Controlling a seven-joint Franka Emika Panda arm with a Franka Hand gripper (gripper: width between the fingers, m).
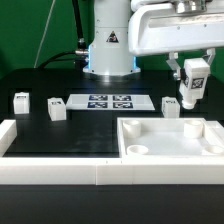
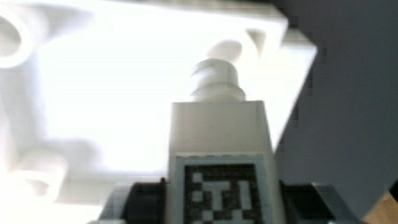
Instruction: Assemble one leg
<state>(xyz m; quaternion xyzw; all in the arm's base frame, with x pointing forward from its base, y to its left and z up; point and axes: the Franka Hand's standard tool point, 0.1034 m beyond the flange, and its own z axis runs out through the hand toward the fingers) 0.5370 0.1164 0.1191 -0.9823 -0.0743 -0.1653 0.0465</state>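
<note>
My gripper (image 1: pixel 193 84) is shut on a white leg (image 1: pixel 194 80) with a black-and-white tag and holds it in the air above the far right corner of the large white tray-like piece (image 1: pixel 205 131). In the wrist view the leg (image 2: pixel 221 135) stands between my gripper (image 2: pixel 222 205) jaws, and its threaded tip points toward the tray-like piece (image 2: pixel 107 110). Three more legs stand on the black table: one at the exterior view's left (image 1: pixel 21 99), one beside it (image 1: pixel 57 108) and one right of the marker board (image 1: pixel 170 105).
The marker board (image 1: pixel 110 101) lies at the table's middle back, in front of the robot base (image 1: pixel 108 50). A white U-shaped wall (image 1: pixel 60 168) runs along the front edge and the exterior view's left side.
</note>
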